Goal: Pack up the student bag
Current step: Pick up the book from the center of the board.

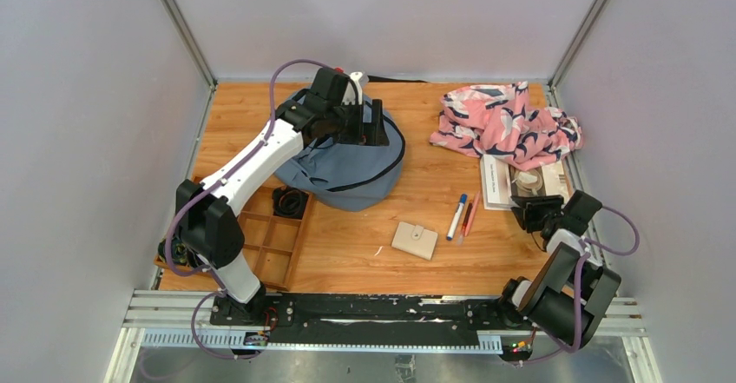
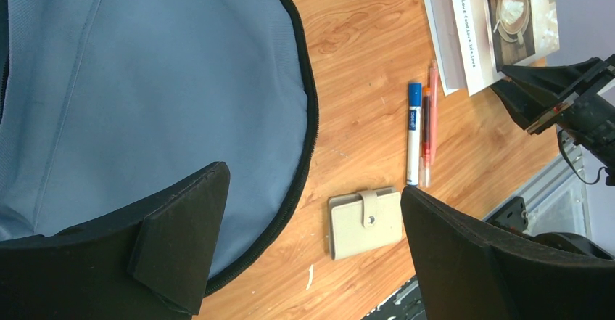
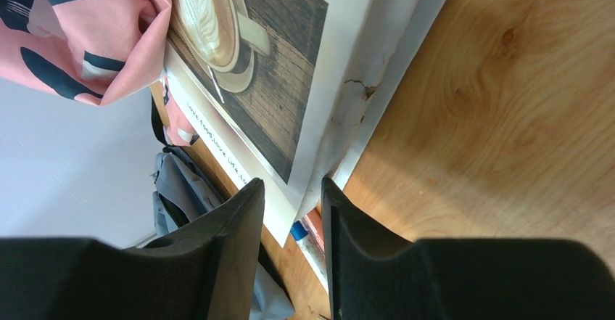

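The grey-blue student bag (image 1: 347, 170) lies at the back left of the table, its black zipper edge curving round its near side (image 2: 145, 95). My left gripper (image 1: 369, 131) hovers above the bag, open wide and empty (image 2: 312, 182). My right gripper (image 1: 533, 211) is low at the near corner of a book (image 1: 518, 180) with a coffee-cup cover (image 3: 290, 66). Its jaws stand a narrow gap apart (image 3: 291, 197), and the book's corner shows between the fingertips. A beige snap wallet (image 1: 415, 241) (image 2: 365, 222) and a blue-capped marker (image 1: 456, 217) (image 2: 414, 135) beside a red pen lie on the wood between the arms.
A pink-white-navy patterned cloth (image 1: 508, 125) (image 3: 80, 37) lies at the back right, overlapping the book's far end. A wooden compartment tray (image 1: 276, 242) sits at the left near edge with a black object (image 1: 291, 201) in it. Grey walls enclose the table.
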Robot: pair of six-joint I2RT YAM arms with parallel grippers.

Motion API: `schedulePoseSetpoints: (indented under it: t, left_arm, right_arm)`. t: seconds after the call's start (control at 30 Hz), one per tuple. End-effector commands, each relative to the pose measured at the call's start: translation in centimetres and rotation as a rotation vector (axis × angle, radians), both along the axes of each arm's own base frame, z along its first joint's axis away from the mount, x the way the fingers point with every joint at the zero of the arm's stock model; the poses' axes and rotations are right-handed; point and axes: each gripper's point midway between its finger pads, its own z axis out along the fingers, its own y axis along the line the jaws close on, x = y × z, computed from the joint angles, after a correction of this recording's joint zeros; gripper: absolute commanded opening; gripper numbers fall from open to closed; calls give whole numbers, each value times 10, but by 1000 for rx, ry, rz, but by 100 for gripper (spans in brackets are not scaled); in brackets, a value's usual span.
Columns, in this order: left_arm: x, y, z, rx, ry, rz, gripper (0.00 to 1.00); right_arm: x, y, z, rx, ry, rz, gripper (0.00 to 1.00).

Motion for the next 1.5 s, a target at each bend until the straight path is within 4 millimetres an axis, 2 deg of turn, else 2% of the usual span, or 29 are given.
schedulePoseSetpoints:
  t: [0.0,0.17,0.23,0.3,0.33,0.57,0.73,0.83,0.97,1.23,1.33,1.47]
  left_arm:
    - [-1,-6,6,-21,-23,-12,96]
    - [-3,-5,6,-23,-22,-16,97]
    - [-4,-6,7,-25,-24,-17,97]
    - [-4,-5,8,-26,-27,-16,97]
    - [-4,-5,8,-25,-26,-16,97]
    - [-11,-18,5,-38,-5,-45,97]
    - [-20,-42,9,-117,24,-104,97]
    - [-16,-45,9,-112,18,-116,97]
    - [-4,-24,18,-40,-12,-92,97]
    - [22,38,46,-138,-24,37,97]
    - [30,67,57,-159,-43,105,97]
    - [38,102,66,-183,-51,193,97]
  right_arm:
    - [9,-10,8,-24,-38,-13,36]
    - [14,-15,16,-43,-56,-18,25]
    - [15,-16,18,-48,-53,-13,15]
    - [15,-16,18,-48,-52,-10,2]
    - [14,-15,18,-44,-51,-9,0]
    - [9,0,28,6,-80,28,0]
    - [-4,17,55,6,-139,65,0]
    - [-6,25,79,4,-196,90,0]
    - [6,34,117,28,-281,138,0]
    - [20,75,189,-29,-391,264,0]
    - [27,113,215,-50,-441,387,0]
    - [41,188,241,-58,-526,612,0]
